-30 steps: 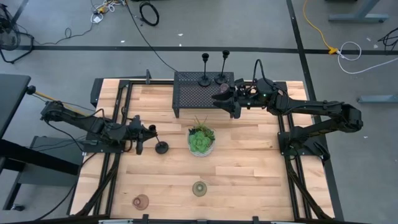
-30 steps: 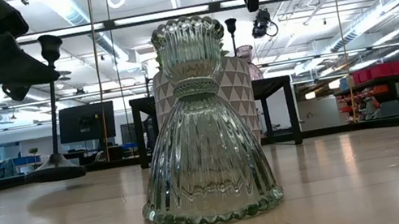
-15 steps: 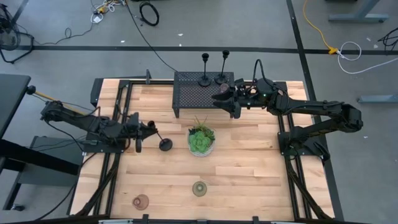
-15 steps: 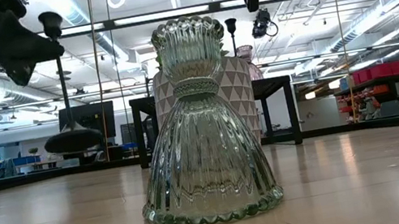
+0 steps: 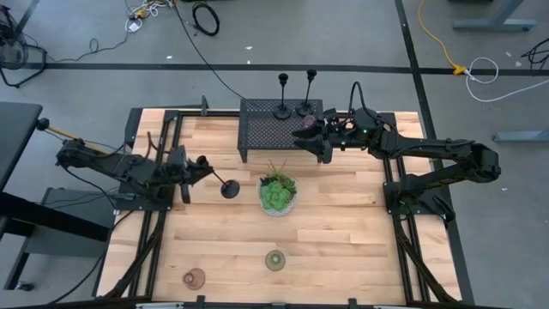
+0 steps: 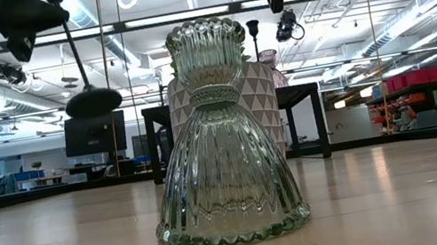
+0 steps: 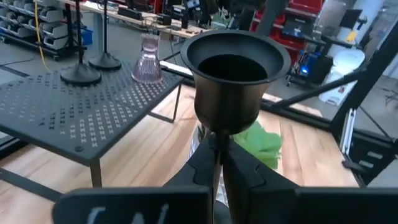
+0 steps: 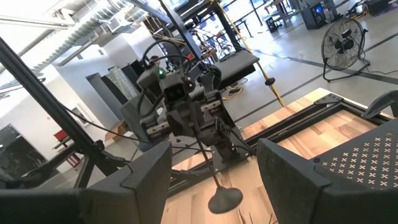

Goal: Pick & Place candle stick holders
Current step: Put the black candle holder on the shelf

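**Third holder lifted off the table, tilting toward the rack**

Your left gripper (image 5: pixel 190 165) is clenched on the stem of a slim black metal candle stick holder (image 5: pixel 216 178), just under its top cup (image 7: pixel 235 73). A second ago that holder's round base (image 5: pixel 229 189) rested on the light wooden table (image 5: pixel 343 232); it is now raised clear, and the low view shows the base (image 6: pixel 94 101) hanging in the air with the stem slanted. The base has also drifted right and farther from you, toward the green plant in a bowl (image 5: pixel 278 193).

Your right gripper (image 5: pixel 310 136) has not moved: it hangs over the right end of the black mesh rack (image 5: pixel 268 130), fingers spread and holding nothing.

Two matching black holders (image 5: pixel 282 96) stand at the rack's far edge, with a small pink glass cup (image 7: pixel 149 51) beside them. A greenish ribbed glass cup (image 5: pixel 275 259) and a second pink glass cup (image 5: pixel 195 278) remain on the near table.

Judgement: the pick is done; placement on the rack is pending. Mind the tilt and the plant just beside the swinging base.
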`<state>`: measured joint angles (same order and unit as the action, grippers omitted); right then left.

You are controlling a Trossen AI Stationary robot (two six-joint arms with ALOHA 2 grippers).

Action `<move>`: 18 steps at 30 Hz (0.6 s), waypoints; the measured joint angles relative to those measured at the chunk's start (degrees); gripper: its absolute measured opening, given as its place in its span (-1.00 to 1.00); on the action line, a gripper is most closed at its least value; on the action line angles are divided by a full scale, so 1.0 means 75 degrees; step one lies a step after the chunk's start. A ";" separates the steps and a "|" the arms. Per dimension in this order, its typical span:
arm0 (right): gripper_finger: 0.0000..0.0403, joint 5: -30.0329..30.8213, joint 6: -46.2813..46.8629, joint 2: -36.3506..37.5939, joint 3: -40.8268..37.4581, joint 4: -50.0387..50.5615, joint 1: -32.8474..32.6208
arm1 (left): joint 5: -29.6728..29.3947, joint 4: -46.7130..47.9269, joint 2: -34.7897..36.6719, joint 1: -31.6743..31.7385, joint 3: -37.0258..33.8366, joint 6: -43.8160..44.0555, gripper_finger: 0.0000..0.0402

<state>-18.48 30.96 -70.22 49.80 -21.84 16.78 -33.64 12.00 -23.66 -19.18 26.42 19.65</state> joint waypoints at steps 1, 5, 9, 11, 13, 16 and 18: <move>0.17 0.0001 0.0000 0.0000 0.0000 0.0003 0.0001 | -0.0020 0.0016 0.0000 0.0000 0.0061 0.0001 -0.94; 0.17 0.0002 0.0000 0.0000 0.0000 0.0003 0.0001 | -0.0031 0.0051 -0.0041 0.0000 0.0321 0.0004 -0.94; 0.17 0.0000 0.0000 0.0000 0.0000 0.0000 0.0000 | -0.0035 0.0058 -0.0204 0.0000 0.0673 -0.0104 -0.94; 0.17 0.0000 0.0000 0.0000 0.0000 0.0001 0.0002 | -0.0091 0.0133 -0.0360 0.0000 0.0942 -0.0302 -0.94; 0.17 0.0000 0.0000 0.0000 0.0000 0.0000 0.0001 | -0.0251 0.0399 -0.0515 0.0000 0.1273 -0.0387 -0.94; 0.17 0.0002 0.0000 0.0000 0.0000 0.0000 0.0002 | -0.0550 0.0849 -0.0835 0.0000 0.1785 -0.0621 -0.94; 0.17 0.0001 0.0000 0.0000 0.0000 0.0002 0.0001 | -0.0767 0.1064 -0.1049 0.0000 0.2111 -0.0773 -0.94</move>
<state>-18.47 30.96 -70.22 49.80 -21.83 16.79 -39.39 19.98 -31.53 -19.18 42.25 13.86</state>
